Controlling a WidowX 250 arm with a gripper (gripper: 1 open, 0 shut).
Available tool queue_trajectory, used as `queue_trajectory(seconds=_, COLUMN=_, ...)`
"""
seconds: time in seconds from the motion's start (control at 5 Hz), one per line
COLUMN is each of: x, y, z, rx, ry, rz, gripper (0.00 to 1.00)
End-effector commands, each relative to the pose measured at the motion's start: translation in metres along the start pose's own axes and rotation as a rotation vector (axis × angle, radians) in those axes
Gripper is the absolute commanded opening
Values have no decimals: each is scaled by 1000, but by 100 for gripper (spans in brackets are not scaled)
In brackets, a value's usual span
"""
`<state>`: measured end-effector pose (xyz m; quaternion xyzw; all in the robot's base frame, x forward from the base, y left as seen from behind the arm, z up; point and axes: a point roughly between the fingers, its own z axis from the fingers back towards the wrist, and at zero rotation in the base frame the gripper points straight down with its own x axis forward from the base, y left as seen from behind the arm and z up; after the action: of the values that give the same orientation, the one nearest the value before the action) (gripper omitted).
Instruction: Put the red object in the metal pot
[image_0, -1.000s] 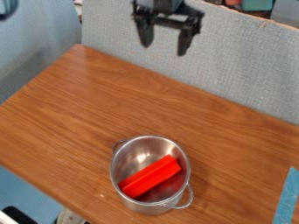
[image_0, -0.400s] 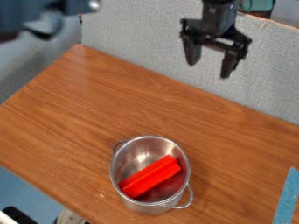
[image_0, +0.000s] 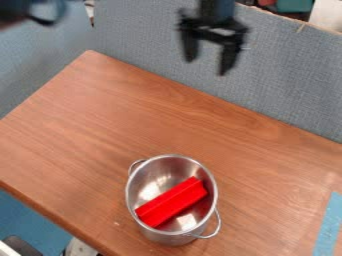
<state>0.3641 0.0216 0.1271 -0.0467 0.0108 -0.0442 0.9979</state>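
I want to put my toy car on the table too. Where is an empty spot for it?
Nearly the whole wooden table is bare: the wide stretch from the far grey wall down to the metal pot. Only the near edge is taken, where the pot sits with the red object inside. The open gripper hangs up by the wall.

Black end effector (image_0: 213, 53) with two slim fingers.
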Motion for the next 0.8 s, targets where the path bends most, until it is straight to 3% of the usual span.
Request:
queue_trajectory(seconds=0.0, x=-27, y=37, z=24, rx=25, ry=-62, rz=51, gripper=100)
queue_trajectory(seconds=0.4, x=-51, y=46, z=11, rx=51, ry=-62, rz=-34, gripper=100)
queue_trajectory(seconds=0.6, x=-54, y=47, z=6, rx=71, ry=-59, rz=-52, gripper=100)
